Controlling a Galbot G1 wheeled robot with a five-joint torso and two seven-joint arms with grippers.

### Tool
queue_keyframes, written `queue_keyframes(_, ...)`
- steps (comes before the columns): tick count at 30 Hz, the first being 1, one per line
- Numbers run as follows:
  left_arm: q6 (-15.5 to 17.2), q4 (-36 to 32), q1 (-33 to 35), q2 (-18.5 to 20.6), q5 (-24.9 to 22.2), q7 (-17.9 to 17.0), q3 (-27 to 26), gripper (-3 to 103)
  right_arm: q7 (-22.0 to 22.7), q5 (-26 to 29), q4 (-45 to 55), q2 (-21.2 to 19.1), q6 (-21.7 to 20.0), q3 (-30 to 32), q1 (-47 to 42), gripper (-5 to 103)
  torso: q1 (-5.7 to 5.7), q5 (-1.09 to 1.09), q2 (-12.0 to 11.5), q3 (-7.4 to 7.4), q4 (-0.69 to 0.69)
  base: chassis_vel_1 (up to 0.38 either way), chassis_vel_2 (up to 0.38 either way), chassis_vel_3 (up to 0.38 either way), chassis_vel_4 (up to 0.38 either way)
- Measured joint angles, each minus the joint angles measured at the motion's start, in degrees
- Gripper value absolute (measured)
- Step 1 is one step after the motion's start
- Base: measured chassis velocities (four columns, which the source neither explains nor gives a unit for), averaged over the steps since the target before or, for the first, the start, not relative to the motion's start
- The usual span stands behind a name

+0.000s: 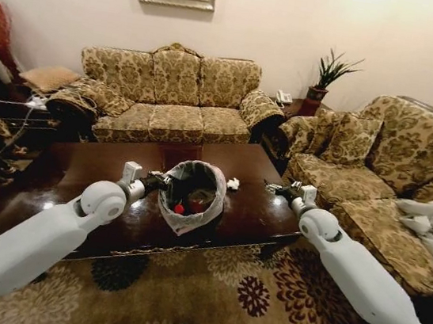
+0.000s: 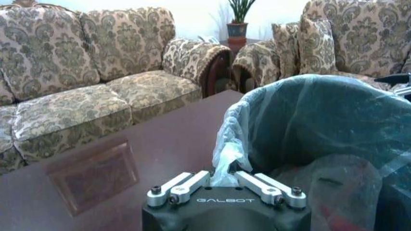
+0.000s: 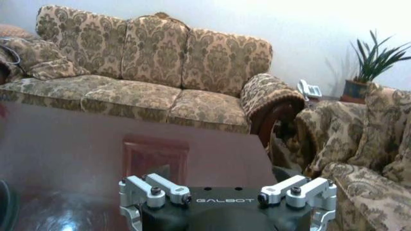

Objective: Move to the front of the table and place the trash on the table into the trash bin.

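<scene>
My left pincer (image 2: 224, 190) pinches the bin (image 1: 190, 195) liner at the bin's left rim, steadying it. My right pincer (image 1: 277, 188) hovers open. A paper ball (image 1: 233, 184) lies beside the bin.

Both arms are smooth, glossy white tubes with rounded ball-like joints, ending in darker wrist hardware. Each wrist carries a black housing lettered "GALBOT" in white, topped by silver metal linkage bars fastened with dark round-headed screws.
</scene>
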Motion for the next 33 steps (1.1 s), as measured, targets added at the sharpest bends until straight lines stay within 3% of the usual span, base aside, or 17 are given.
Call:
queue_keyframes(3,0.01,-0.16,0.2,0.31,0.14,0.63,-0.4,1,-0.39,-0.07,0.18,0.07,0.52,0.36,-0.52,100,0.0,-0.06,0.0,0.0,0.04,0.013,0.039,-0.008,-0.003)
queue_keyframes(4,0.02,-0.17,0.22,0.36,0.15,0.61,-0.48,1,-1.0,-0.08,0.35,0.07,1.25,0.7,-0.99,100,0.0,-0.2,0.0,0.0,0.09,0.06,0.108,0.001,0.007)
queue_keyframes(7,0.03,-0.17,0.22,0.31,0.21,0.29,-0.5,1,-1.42,-0.14,0.58,0.01,2.07,1.1,-1.85,100,0.0,-0.05,0.0,0.0,0.15,0.122,0.116,0.011,0.009)
queue_keyframes(15,-0.3,-0.2,0.79,0.16,0.91,0.15,-0.51,1,-0.96,-0.87,1.29,-0.06,2.13,1.84,-3.48,100,0.0,-0.03,0.0,0.0,0.01,0.054,0.045,0.046,0.054)
queue_keyframes(22,-1.44,-0.49,1.02,0.67,1.28,-0.37,-0.66,1,1.0,-1.15,1.47,0.64,2.53,1.71,-4.22,100,-0.01,-0.06,0.0,0.0,0.1,0.055,0.05,0.069,0.058)
queue_keyframes(33,-2.2,-0.98,2.05,0.97,1.98,-0.15,-1.04,1,2.69,-1.46,2.04,0.7,1.8,1.64,-4.69,100,-0.02,-0.05,0.01,0.0,0.04,-0.067,0.069,0.075,-0.068)
